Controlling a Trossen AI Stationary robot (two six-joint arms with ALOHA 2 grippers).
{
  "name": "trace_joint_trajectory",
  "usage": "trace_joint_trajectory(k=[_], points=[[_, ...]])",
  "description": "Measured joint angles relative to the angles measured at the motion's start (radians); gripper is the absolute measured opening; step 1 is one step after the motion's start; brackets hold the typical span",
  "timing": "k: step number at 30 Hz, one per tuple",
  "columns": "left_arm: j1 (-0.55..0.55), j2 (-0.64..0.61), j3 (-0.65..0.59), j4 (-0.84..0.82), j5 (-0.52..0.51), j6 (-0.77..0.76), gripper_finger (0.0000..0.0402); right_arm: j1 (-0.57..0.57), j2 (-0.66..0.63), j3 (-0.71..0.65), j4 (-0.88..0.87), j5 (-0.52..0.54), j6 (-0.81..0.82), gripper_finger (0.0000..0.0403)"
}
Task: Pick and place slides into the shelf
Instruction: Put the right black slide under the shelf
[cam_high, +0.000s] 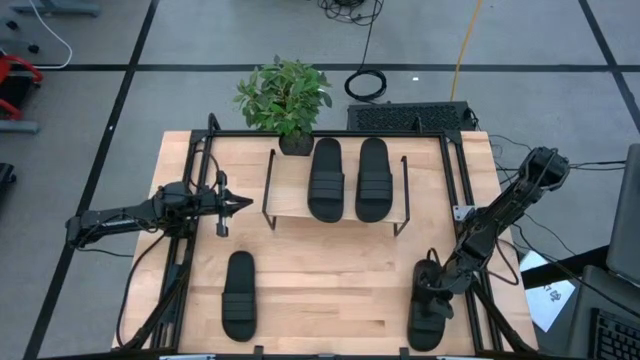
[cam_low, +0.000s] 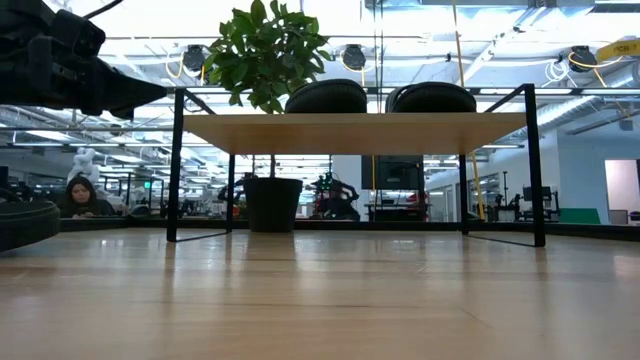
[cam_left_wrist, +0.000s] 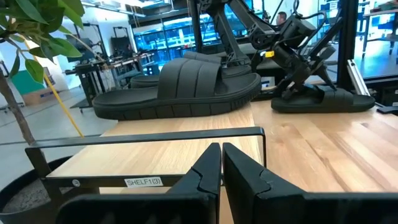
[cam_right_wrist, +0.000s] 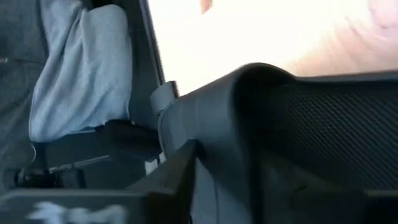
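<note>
Two black slides (cam_high: 348, 180) lie side by side on the shelf's (cam_high: 288, 198) light wood top, also seen in the low view (cam_low: 365, 97). A third slide (cam_high: 238, 295) lies flat on the table, near left. The fourth slide (cam_high: 428, 318) lies near right, under my right gripper (cam_high: 434, 282), which is closing on its strap. My left gripper (cam_high: 238, 206) hovers shut just left of the shelf, pointing at it; the left wrist view shows the shut fingers (cam_left_wrist: 221, 163) level with the shelf top (cam_left_wrist: 155, 155). My right gripper comes down from above, slanting, onto the strap of the near-right slide (cam_left_wrist: 292, 99). The slide's raised edge (cam_right_wrist: 224, 124) fills the gap between the two fingers (cam_right_wrist: 180, 180). The slide lies flat on the table.
A potted plant (cam_high: 285, 100) stands at the shelf's far left corner. Black rails (cam_high: 190, 190) run along the table's left and right sides. Bare wood lies between the two near slides (cam_high: 330, 300). A person sits in the room behind (cam_low: 82, 195).
</note>
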Motion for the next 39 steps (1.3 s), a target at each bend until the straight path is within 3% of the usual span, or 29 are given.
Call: trace_joint_trajectory(k=[3,5,14,26,39], points=[[0.000,0.000,0.000,0.000,0.000,0.000,0.0024,0.000,0.001,0.000,0.013,-0.003,-0.052,0.0041],[0.000,0.000,0.000,0.000,0.000,0.000,0.0024,0.000,0.002,0.000,0.036,-0.003,-0.094,0.0013],[0.000,0.000,0.000,0.000,0.000,0.000,0.0024,-0.047,0.005,0.049,0.019,-0.033,-0.172,0.0005],[0.000,0.000,0.000,0.000,0.001,-0.004,0.0024,-0.136,0.004,0.321,-0.297,-0.085,-0.283,0.0002],[0.000,0.000,0.000,0.000,0.002,-0.009,0.0024,-0.274,0.095,0.358,-0.218,-0.255,-0.386,0.0001]])
